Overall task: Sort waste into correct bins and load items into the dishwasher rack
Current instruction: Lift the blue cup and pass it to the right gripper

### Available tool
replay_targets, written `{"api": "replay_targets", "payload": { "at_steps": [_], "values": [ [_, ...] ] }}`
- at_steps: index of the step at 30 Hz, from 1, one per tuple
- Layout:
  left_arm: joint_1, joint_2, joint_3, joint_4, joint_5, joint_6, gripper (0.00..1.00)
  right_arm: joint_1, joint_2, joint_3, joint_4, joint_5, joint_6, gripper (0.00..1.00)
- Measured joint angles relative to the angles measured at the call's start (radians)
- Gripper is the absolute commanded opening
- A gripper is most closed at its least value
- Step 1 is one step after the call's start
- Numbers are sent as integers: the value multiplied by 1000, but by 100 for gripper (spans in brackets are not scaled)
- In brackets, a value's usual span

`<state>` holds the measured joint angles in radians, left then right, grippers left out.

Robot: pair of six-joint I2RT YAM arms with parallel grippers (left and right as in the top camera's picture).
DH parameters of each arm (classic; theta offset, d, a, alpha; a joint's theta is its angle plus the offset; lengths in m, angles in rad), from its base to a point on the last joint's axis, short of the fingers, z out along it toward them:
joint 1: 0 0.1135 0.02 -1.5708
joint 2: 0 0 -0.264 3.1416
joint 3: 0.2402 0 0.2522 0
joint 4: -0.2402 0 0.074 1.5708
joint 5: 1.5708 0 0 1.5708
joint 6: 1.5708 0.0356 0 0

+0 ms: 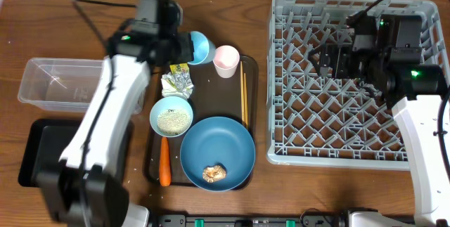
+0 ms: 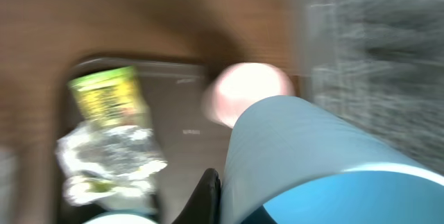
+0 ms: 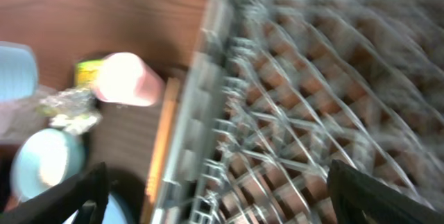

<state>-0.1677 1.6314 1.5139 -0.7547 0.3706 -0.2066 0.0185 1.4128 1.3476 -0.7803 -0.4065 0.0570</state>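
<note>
My left gripper (image 1: 185,48) is shut on the light blue cup (image 1: 201,47) at the back of the brown serving tray; in the left wrist view one finger (image 2: 208,196) presses the cup's wall (image 2: 312,154). The pale pink cup (image 1: 226,60) stands beside it. The green-yellow packet (image 1: 178,67) and crumpled wrapper (image 1: 176,83) lie just in front. The white-blue bowl (image 1: 171,117) holds rice. The blue plate (image 1: 218,151) carries a brown lump (image 1: 214,173). The carrot (image 1: 164,162) and chopsticks (image 1: 244,93) lie on the tray. My right gripper (image 1: 327,58) is open and empty over the grey rack (image 1: 337,153).
The clear tub (image 1: 53,83) stands at the left, with the black tray (image 1: 39,150) in front of it. The dark brown serving tray (image 1: 204,97) lies between the bins and the rack. My left arm reaches over the tub's right end.
</note>
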Motion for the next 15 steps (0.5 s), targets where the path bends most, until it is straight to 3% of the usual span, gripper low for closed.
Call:
{"api": "replay_targets", "payload": {
  "at_steps": [5,10,15],
  "values": [
    [35,-58,12,-11,348,69,6,0,0,1,156,-343,-80,78],
    [35,-47,11,-10,619,97,6,17,0,2,280,-643,-91,77],
    [35,-46,12,41,849,108,6,108,0,2,328,-776,-91,79]
  ]
}}
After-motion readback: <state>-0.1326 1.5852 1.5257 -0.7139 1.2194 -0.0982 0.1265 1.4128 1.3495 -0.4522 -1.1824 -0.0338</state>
